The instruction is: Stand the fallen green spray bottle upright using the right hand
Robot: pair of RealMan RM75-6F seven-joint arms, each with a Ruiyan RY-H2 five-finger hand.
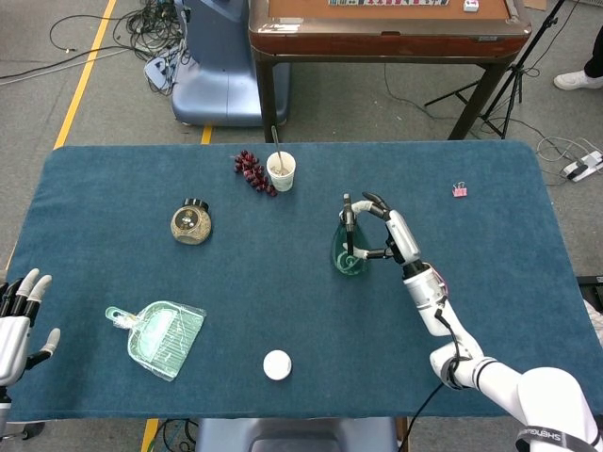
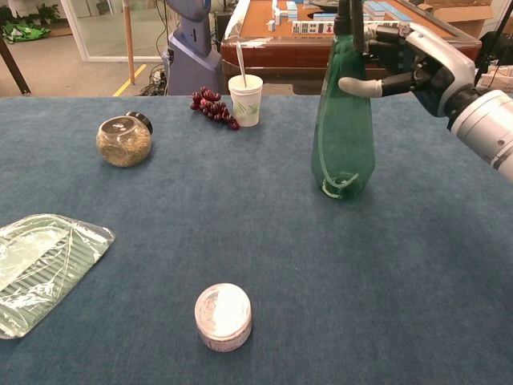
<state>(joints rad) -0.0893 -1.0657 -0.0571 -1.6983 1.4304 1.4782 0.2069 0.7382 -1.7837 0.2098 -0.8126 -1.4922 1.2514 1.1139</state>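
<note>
The translucent green spray bottle (image 1: 347, 254) (image 2: 343, 136) stands almost upright near the middle of the blue table (image 1: 113, 188), its base on the cloth. My right hand (image 1: 384, 232) (image 2: 405, 62) grips it high up, by the neck and the dark spray head, with the thumb across the front. My left hand (image 1: 17, 318) is at the table's near left corner, fingers spread and holding nothing; the chest view does not show it.
A paper cup with a spoon (image 1: 281, 170) (image 2: 245, 99) and dark grapes (image 1: 252, 172) lie behind the bottle. A round jar (image 1: 191, 223), a wrapped green tray (image 1: 160, 337), a white lidded tub (image 1: 277, 364) and a pink clip (image 1: 460, 189) are spread around.
</note>
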